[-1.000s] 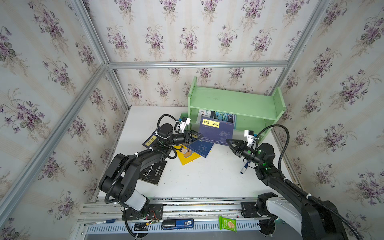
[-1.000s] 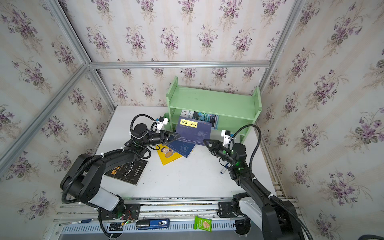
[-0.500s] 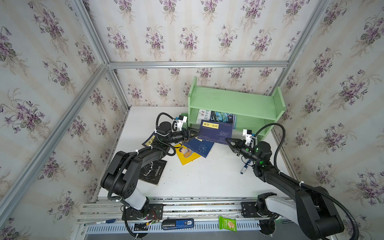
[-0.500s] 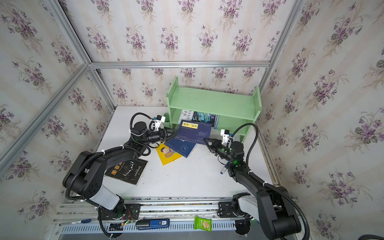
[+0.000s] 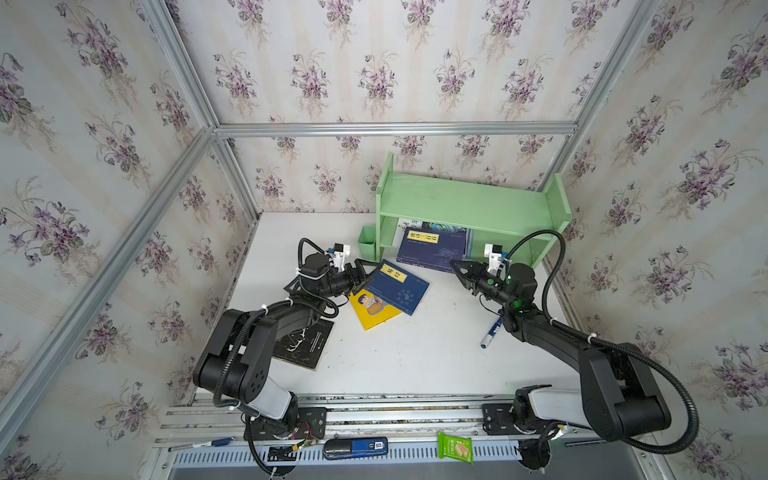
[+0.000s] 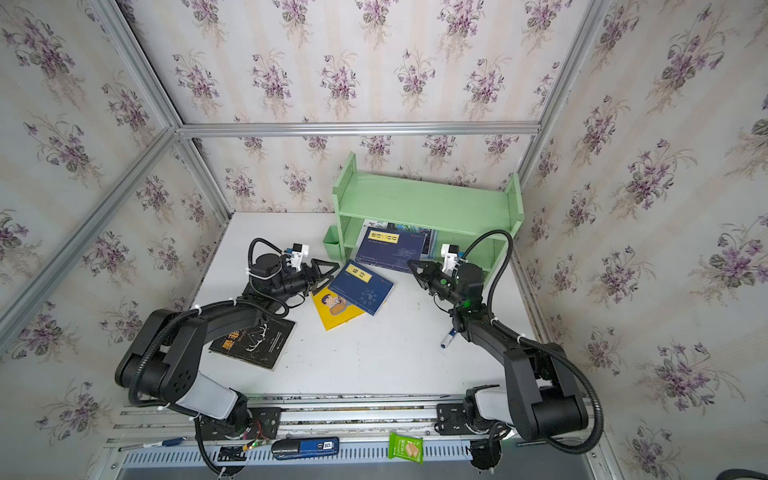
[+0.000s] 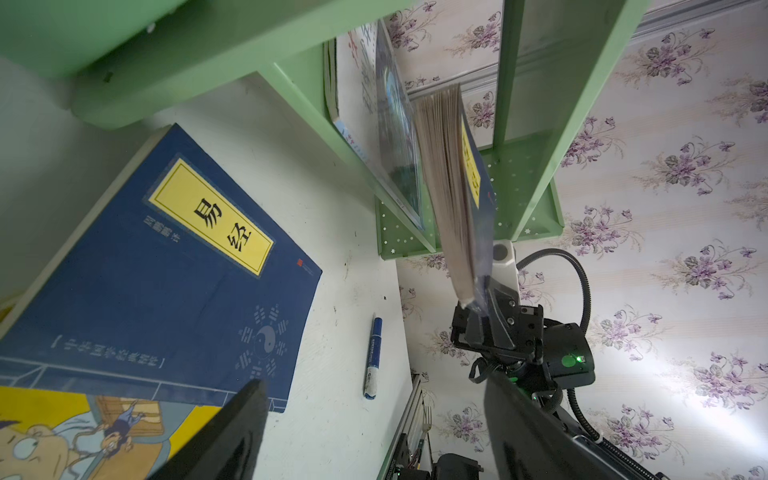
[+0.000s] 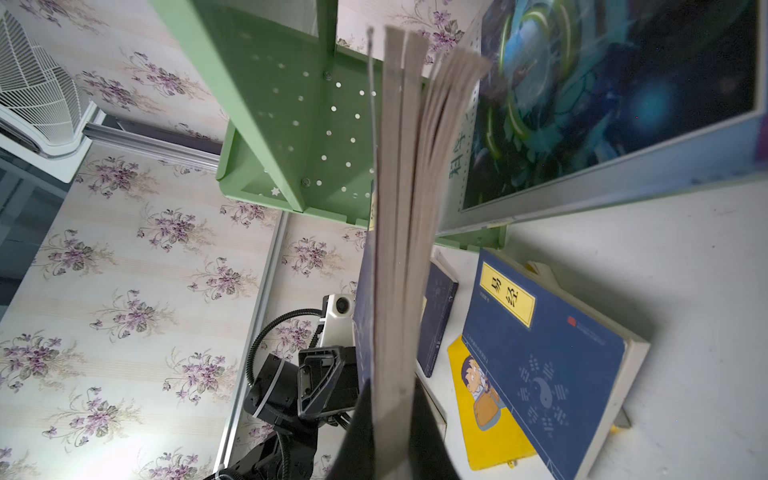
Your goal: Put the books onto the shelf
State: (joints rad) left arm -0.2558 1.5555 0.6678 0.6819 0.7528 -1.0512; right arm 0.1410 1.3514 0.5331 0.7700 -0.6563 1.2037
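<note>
**A:** Where is the navy book?

**B:** It is tilted at the front of the shelf. Its top end is inside the lower tier and leans on the sci-fi magazine, which stands in that tier behind it. Its lower edge juts out past the shelf's front. I cannot tell whether that edge touches the bench.

**A:** What has hold of it?

**B:** The right tool is clamped on its lower corner. The right wrist view shows the page edges pinched in the jaws.

**A:** And the left tool?

**B:** It hovers in front of the shelf's cup end. Its jaws are spread wide with nothing between them, and its tips are near a corner of the second navy book.

**A:** Where are the other books?

**B:** The second navy book lies flat on the bench in front of the shelf and overlaps the yellow cartoon book. The black book with gold characters lies farther out from the shelf, partly beneath the left arm. In the right wrist view a third navy book lies flat just beyond the yellow one.

**A:** Anything else?

**B:** A marker pen lies on the bench, out from the shelf's end opposite the green cup and under the right arm.
</note>
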